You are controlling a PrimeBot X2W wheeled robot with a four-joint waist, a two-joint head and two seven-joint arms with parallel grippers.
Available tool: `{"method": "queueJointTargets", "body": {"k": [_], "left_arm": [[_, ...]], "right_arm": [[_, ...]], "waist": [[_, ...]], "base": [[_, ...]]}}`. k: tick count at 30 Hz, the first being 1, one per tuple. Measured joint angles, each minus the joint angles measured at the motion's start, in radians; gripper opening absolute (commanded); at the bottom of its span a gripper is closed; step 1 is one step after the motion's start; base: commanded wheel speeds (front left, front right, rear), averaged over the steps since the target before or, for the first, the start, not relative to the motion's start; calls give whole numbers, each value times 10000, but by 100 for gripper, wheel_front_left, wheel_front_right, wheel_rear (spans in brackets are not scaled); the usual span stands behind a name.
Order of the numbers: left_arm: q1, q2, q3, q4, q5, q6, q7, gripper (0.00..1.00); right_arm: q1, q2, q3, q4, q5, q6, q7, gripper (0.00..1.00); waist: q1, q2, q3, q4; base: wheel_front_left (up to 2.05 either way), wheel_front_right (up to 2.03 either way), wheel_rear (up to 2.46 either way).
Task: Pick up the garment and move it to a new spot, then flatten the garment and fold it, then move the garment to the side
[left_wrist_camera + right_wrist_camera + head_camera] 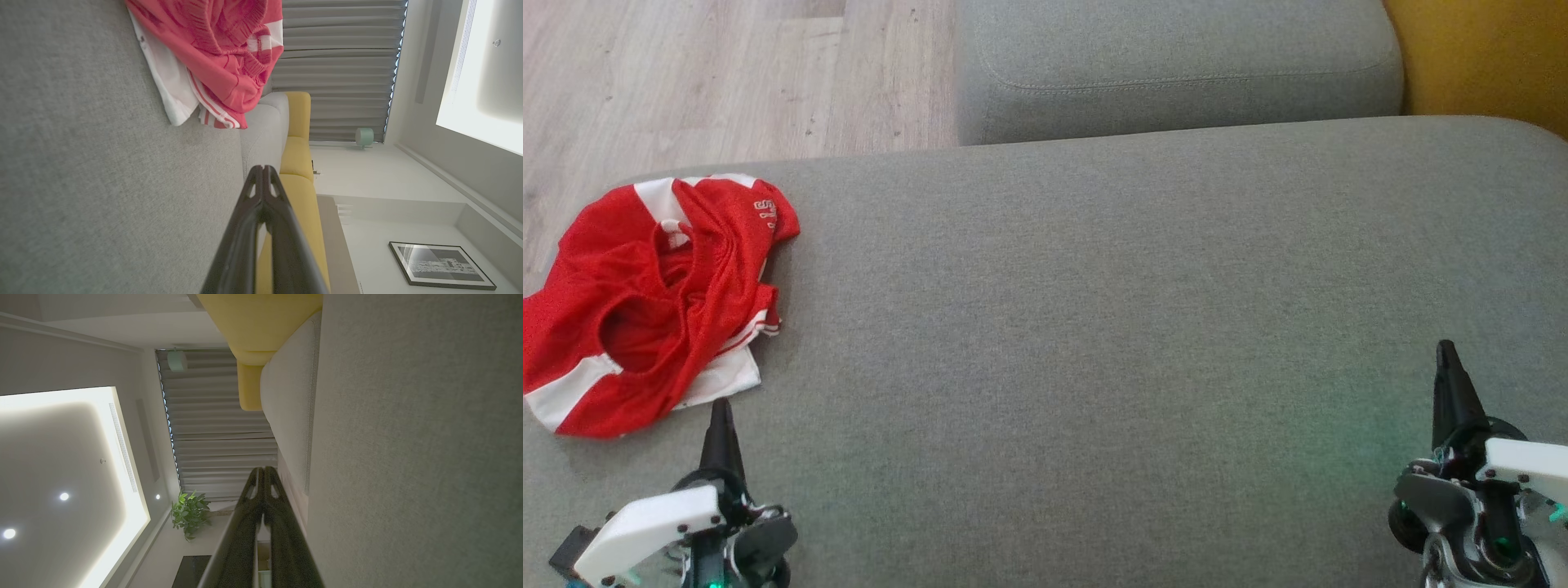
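We see the red-and-white garment (654, 302) crumpled at 9 o'clock on the grey cushion (1094, 327), by its edge. Our left gripper (720, 406) sits just beside its hem at 7 o'clock, jaws pressed together, empty. The right gripper (1446, 349) at 4 o'clock is likewise closed and empty.

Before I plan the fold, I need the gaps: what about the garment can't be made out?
Head view: the garment is bunched, so its own folds hide its shape; the left edge clips it; its lettering is too small to read.
Left wrist view: the top edge cuts the garment off.
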Motion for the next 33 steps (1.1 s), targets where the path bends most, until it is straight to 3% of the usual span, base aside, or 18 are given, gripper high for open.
{"method": "queueJointTargets", "body": {"k": [22,23,33], "left_arm": [[0,0,0,0,0,0,0,0],[0,0,0,0,0,0,0,100],[906,-104,-144,1037,0,10,-65,100]], "right_arm": [[0,0,0,0,0,0,0,0],[0,0,0,0,0,0,0,100],[922,102,130,1076,-6,-4,-63,100]], "waist": [[0,0,0,0],[0,0,0,0],[0,0,-10,-6]], "base": [[0,0,0],[0,0,0],[0,0,0]]}}
